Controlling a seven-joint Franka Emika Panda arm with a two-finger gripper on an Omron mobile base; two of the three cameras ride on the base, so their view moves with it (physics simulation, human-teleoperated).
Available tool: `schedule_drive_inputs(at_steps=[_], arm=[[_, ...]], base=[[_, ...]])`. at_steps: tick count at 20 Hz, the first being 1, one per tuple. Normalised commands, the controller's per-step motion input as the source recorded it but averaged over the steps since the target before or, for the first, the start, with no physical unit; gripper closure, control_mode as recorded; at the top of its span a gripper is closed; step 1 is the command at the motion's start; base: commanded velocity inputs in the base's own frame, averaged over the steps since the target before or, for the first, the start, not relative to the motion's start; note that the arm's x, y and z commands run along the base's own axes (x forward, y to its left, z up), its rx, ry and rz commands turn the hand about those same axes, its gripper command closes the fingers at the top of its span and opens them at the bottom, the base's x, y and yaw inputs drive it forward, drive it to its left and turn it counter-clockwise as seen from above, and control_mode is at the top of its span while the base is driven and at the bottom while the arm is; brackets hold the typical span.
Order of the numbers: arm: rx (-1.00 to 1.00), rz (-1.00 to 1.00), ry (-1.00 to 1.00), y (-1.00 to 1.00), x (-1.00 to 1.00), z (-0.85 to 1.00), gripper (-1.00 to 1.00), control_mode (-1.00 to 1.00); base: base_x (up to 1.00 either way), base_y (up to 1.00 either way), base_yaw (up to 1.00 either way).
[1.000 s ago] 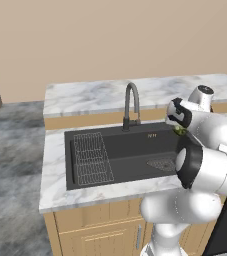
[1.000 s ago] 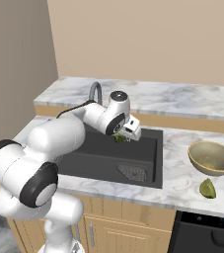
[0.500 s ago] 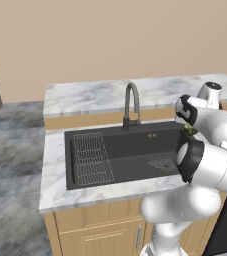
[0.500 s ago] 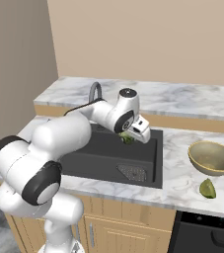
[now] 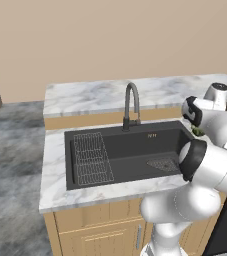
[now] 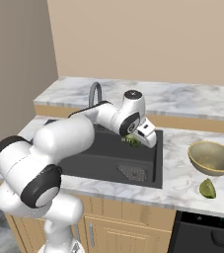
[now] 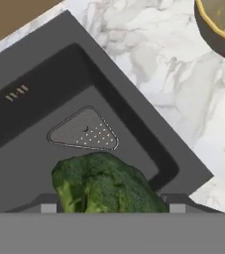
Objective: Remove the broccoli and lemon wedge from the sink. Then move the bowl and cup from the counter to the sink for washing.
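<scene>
We see our tool [image 6: 134,142] clamped on the broccoli [image 7: 101,186], holding it in the air over the right end of the sink [image 6: 108,158], above the strainer [image 7: 84,131] and close to the basin's right rim. On the tabletop [image 6: 182,183] to the right of the sink sits the bowl [image 6: 212,158], and the lemon wedge [image 6: 207,188] lies just in front of it, near the front edge.
</scene>
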Motion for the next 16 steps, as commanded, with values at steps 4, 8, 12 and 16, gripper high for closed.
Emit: schedule_drive_inputs(at_steps=[4, 8, 12, 16], arm=[[0.0, -0.19, 0.0, -0.29, -0.08, -0.03, 1.0, -1.0], [0.0, -0.17, 0.0, -0.32, -0.07, -0.03, 1.0, -1.0], [0.0, -0.16, 0.0, -0.33, -0.07, -0.05, 1.0, -1.0], [0.0, -0.15, 0.0, -0.35, -0.07, -0.07, 1.0, -1.0]], base=[[0.0, 0.0, 0.0], [0.0, 0.0, 0.0], [0.0, 0.0, 0.0], [0.0, 0.0, 0.0]])
